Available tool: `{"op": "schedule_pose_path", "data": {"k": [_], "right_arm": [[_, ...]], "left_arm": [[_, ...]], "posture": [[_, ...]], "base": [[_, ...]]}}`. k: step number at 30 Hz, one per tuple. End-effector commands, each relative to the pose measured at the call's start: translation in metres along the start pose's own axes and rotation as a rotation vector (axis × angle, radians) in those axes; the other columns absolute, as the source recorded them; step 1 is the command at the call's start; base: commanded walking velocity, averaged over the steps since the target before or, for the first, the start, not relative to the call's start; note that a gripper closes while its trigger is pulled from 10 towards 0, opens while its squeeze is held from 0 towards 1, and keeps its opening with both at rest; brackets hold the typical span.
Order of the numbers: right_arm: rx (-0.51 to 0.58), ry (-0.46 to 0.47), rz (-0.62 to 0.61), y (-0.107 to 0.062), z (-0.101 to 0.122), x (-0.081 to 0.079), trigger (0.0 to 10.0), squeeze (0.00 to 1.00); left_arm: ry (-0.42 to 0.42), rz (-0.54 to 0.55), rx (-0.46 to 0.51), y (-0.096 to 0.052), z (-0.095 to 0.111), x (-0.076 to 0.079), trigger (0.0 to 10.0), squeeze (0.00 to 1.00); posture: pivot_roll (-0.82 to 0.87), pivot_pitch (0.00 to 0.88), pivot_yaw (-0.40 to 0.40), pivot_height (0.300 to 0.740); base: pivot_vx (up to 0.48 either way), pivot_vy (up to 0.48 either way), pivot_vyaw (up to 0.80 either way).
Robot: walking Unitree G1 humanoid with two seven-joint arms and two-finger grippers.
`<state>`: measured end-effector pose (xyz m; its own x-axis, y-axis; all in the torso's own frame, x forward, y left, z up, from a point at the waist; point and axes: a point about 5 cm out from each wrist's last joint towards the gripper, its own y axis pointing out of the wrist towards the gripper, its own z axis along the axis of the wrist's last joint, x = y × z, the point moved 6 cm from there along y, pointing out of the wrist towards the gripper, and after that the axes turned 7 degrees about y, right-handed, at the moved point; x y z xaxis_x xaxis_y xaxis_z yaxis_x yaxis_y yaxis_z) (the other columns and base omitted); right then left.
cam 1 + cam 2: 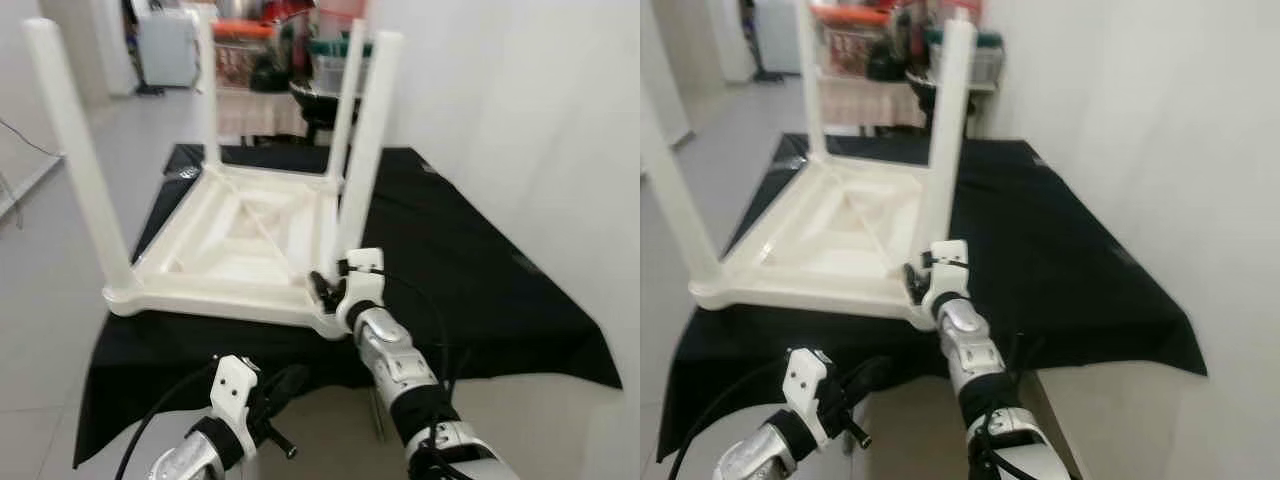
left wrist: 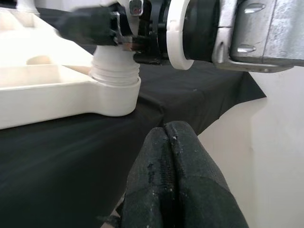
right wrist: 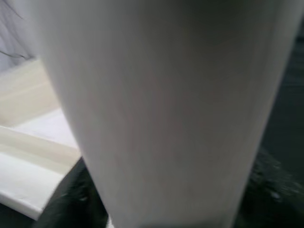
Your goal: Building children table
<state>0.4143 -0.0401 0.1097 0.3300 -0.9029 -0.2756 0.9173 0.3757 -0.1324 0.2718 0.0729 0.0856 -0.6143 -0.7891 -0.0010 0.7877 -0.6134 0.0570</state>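
A white plastic children's table [image 1: 240,240] lies upside down on a black-covered table [image 1: 470,270], with its legs pointing up. My right gripper [image 1: 330,285] is at the base of the near right leg [image 1: 368,140], shut around it just above the threaded socket [image 2: 115,71]. That leg [image 3: 161,109] stands very close in the right wrist view. My left gripper [image 1: 290,380] hangs lower, in front of the table's near edge and below the corner. Its fingers [image 2: 156,185] are pressed together and hold nothing.
A white wall [image 1: 540,120] runs along the right side. Cluttered shelves [image 1: 260,60] and a white appliance [image 1: 165,45] stand at the back. Pale floor [image 1: 40,330] lies to the left of the black cloth.
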Motion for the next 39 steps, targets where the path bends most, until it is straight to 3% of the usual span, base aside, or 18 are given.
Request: {"op": "schedule_pose_path", "data": {"k": [1,4,5,6,9,13,15,16,17,18,24,33,34,35,36,37,38,39], "right_arm": [[0.041,0.034,0.222,0.004,0.021,-0.033,10.0,1.00],[0.048,0.017,0.302,0.003,0.028,-0.039,10.0,1.00],[0.007,-0.101,0.470,-0.003,0.026,-0.043,10.0,0.00],[0.007,-0.101,0.470,-0.003,0.026,-0.043,10.0,0.00],[-0.075,-0.218,0.584,-0.010,0.019,-0.033,10.0,0.00],[-0.075,-0.218,0.584,-0.010,0.019,-0.033,10.0,0.00],[-0.094,-0.227,0.570,-0.009,0.021,-0.025,10.0,0.00],[-0.106,-0.228,0.551,-0.007,0.026,-0.016,9.0,0.00],[-0.106,-0.228,0.551,-0.007,0.026,-0.016,9.0,0.00],[-0.103,-0.213,0.528,-0.005,0.033,-0.010,0.0,0.00],[-0.075,-0.154,0.558,-0.007,0.049,-0.007,0.0,0.00],[-0.034,-0.148,0.599,-0.025,0.032,0.009,0.0,0.00],[-0.020,-0.151,0.550,-0.024,0.030,0.014,0.0,0.00],[0.014,-0.115,0.398,-0.017,0.026,0.023,0.0,0.00],[0.014,-0.115,0.398,-0.017,0.026,0.023,0.0,0.00],[0.035,-0.088,0.287,-0.014,0.022,0.030,0.0,0.00],[0.057,-0.045,-0.030,-0.014,0.006,0.050,0.0,0.00],[0.057,-0.045,-0.030,-0.014,0.006,0.050,0.0,0.00]], "left_arm": [[-0.010,-0.002,-0.017,0.000,-0.004,0.000,10.0,0.00],[-0.011,-0.003,-0.017,0.001,-0.004,0.000,10.0,0.00],[-0.011,-0.002,-0.016,0.001,-0.004,-0.001,10.0,0.00],[-0.011,-0.002,-0.016,0.001,-0.004,-0.001,10.0,0.00],[-0.010,-0.002,-0.016,0.003,-0.004,-0.002,10.0,0.00],[-0.010,-0.002,-0.016,0.003,-0.004,-0.002,10.0,0.00],[-0.009,-0.002,-0.016,0.003,-0.005,-0.002,10.0,0.00],[-0.009,-0.003,-0.017,0.004,-0.005,-0.002,10.0,0.00],[-0.009,-0.003,-0.017,0.004,-0.005,-0.002,10.0,0.00],[-0.007,-0.003,-0.017,0.004,-0.005,-0.002,10.0,0.00],[-0.007,-0.002,-0.017,0.004,-0.005,-0.002,10.0,0.00],[-0.018,-0.008,-0.016,0.003,-0.006,0.000,10.0,0.00],[-0.019,-0.009,-0.017,0.002,-0.006,0.001,10.0,0.00],[-0.018,-0.011,-0.018,0.001,-0.007,0.001,10.0,0.00],[-0.018,-0.011,-0.018,0.001,-0.007,0.001,10.0,0.00],[-0.017,-0.012,-0.019,0.000,-0.007,0.002,10.0,0.00],[-0.017,-0.012,-0.020,-0.002,-0.007,0.001,10.0,0.00],[-0.017,-0.012,-0.020,-0.002,-0.007,0.001,10.0,0.00]], "posture": [[0.04,0.000,-0.093,0.740],[0.04,0.000,-0.093,0.740],[0.04,0.000,-0.094,0.740],[0.04,0.000,-0.094,0.740],[0.05,0.000,-0.098,0.740],[0.05,0.000,-0.098,0.740],[0.06,0.000,-0.101,0.740],[0.07,0.000,-0.106,0.740],[0.07,0.000,-0.106,0.740],[0.07,0.000,-0.106,0.740],[0.07,0.000,-0.102,0.740],[0.05,0.000,-0.091,0.740],[0.06,0.000,-0.109,0.740],[0.06,0.000,-0.117,0.740],[0.06,0.000,-0.117,0.740],[0.06,0.000,-0.118,0.740],[0.05,0.000,-0.099,0.740],[0.05,0.000,-0.099,0.740]], "base": [[0.000,0.000,0.00],[0.000,0.000,0.00],[0.000,0.000,0.00],[0.000,0.000,0.00],[0.000,0.000,0.00],[0.000,0.000,0.00],[0.000,0.000,0.00],[0.000,0.000,0.00],[0.000,0.000,0.00],[0.000,0.000,0.00],[0.000,0.000,0.00],[0.000,0.000,0.00],[0.000,0.000,0.00],[0.000,0.000,0.00],[0.000,0.000,0.00],[0.000,0.000,0.00],[0.000,0.000,0.00],[0.000,0.000,0.00]]}}
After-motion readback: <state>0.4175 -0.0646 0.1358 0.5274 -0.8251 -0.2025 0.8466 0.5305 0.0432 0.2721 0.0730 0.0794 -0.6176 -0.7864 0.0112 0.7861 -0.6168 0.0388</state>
